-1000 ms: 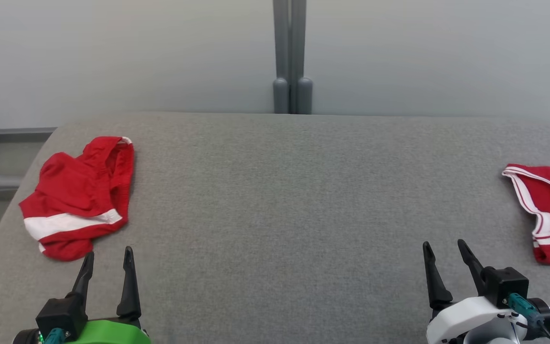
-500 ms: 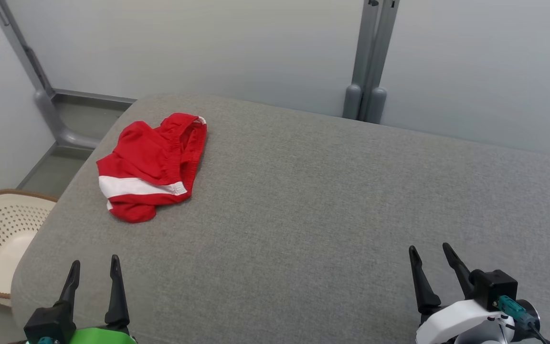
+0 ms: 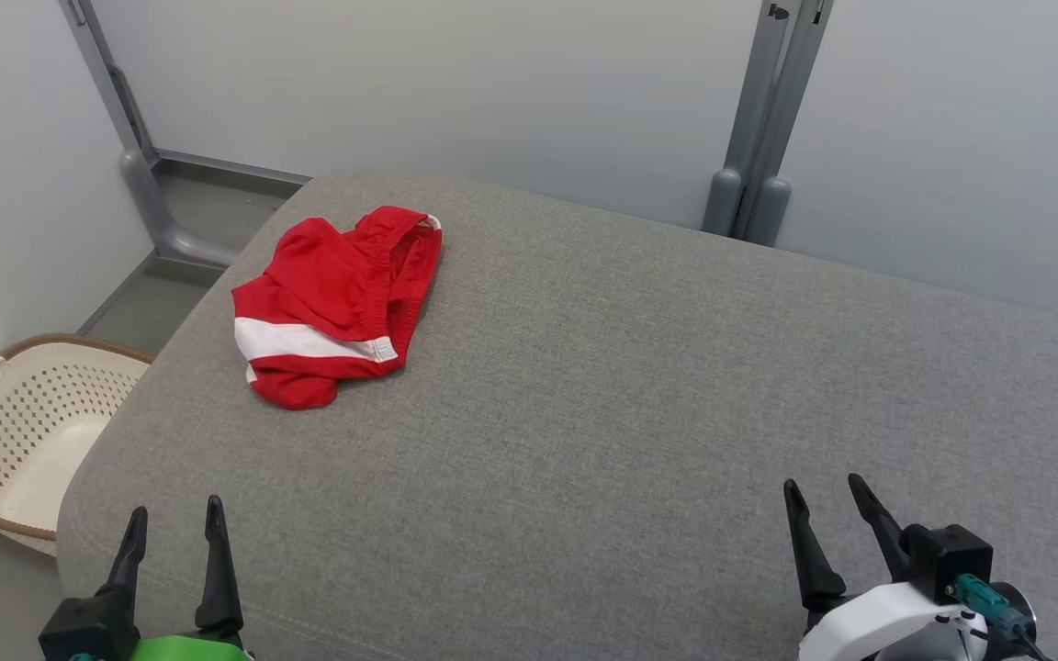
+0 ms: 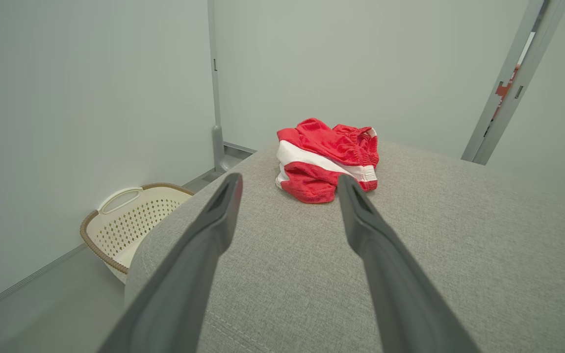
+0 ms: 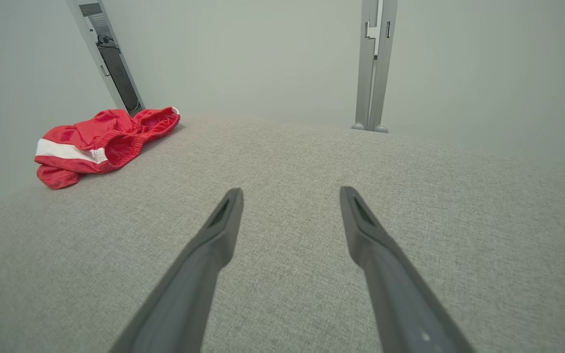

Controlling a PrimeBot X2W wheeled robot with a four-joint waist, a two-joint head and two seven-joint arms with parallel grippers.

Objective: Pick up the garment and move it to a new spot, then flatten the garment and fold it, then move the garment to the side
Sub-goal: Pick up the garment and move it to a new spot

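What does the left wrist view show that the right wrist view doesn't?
Left wrist view: a cream perforated laundry basket on the floor beside the grey padded surface, and the left tool, open, aimed at the red shorts. Right wrist view: the paired grey upright posts at the far wall, and the right tool, open, over bare fabric with the shorts off to its left. Shared: the crumpled red shorts with a white stripe, the grey surface, the pale walls.
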